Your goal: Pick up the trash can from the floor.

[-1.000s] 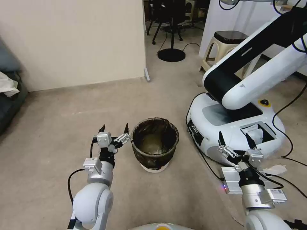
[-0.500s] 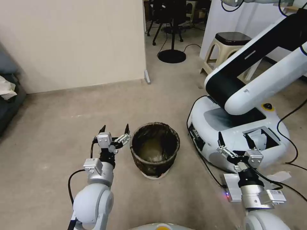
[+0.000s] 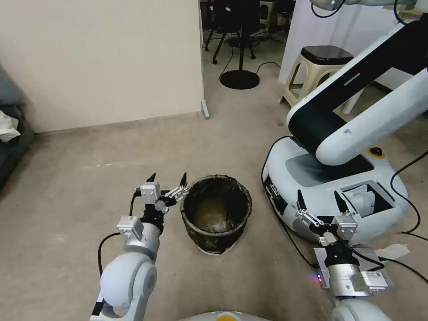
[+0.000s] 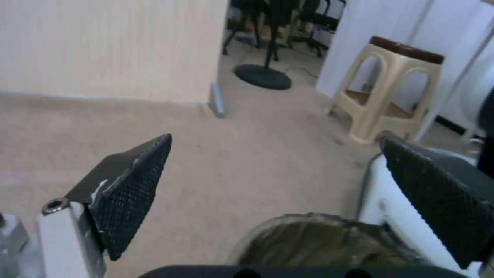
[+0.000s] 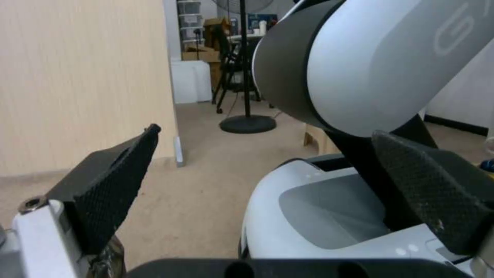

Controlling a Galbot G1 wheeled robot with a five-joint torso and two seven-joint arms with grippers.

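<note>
white plastic trash can (image 3: 216, 215) upright on floor (image 3: 80, 178) | left gripper (image 3: 168, 182) spread wide, well higher than its rim | right gripper (image 3: 318, 201) spread, well apart

i'm looking at a beige floor (image 3: 80, 178) with faint pale scuffs, on which the bag-lined trash can (image 3: 216, 214) stands upright, a big white robot base (image 3: 330, 196) just to its right, black cables (image 3: 285, 232) trailing between, and a stool (image 3: 318, 67) farther back.

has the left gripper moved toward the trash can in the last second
Yes. The left gripper, open, has edged closer to the trash can; its near fingertip now sits in the air, well higher than the bag-lined rim.
</note>
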